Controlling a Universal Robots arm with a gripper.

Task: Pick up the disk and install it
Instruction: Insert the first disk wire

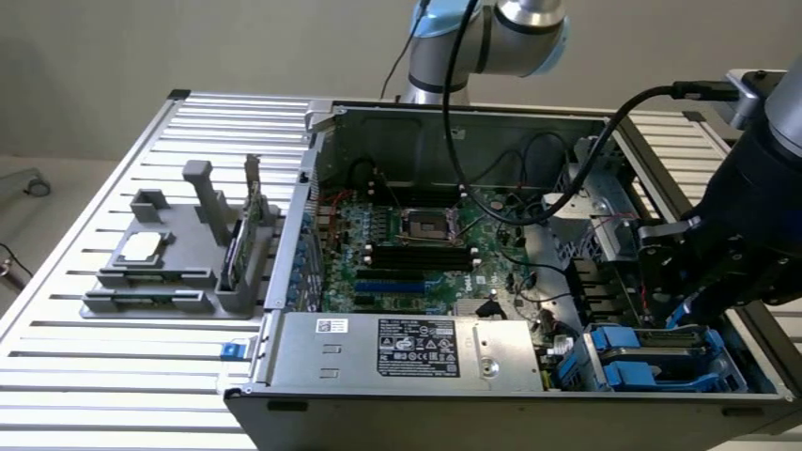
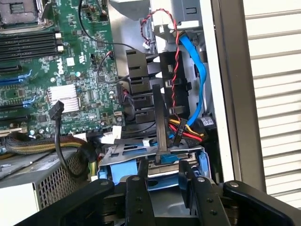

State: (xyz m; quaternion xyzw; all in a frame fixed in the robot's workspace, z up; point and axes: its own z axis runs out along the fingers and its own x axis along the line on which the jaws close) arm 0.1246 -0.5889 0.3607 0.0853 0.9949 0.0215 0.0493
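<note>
The disk point(image 2: 164, 175) shows between my two black fingers point(image 2: 137, 188) as a narrow silver end with blue carrier plastic. My gripper point(image 2: 163, 165) is part open and holds nothing. It sits low over the blue drive bay point(image 2: 109, 165) in the corner of the open computer case. Seen from outside, my gripper point(image 1: 683, 315) hangs just above the blue bay point(image 1: 652, 366) at the case's near corner, on the exterior view's right. There the arm leaves the bay in plain view.
A blue data cable point(image 2: 197, 70) and red-black wires point(image 2: 176, 70) hang just beyond the bay, with a black strut point(image 2: 160, 117) in front. The grey power-supply box point(image 1: 414, 348) and motherboard point(image 1: 401, 244) fill the case. A grey fixture point(image 1: 176, 254) stands on the slatted table point(image 1: 75, 376).
</note>
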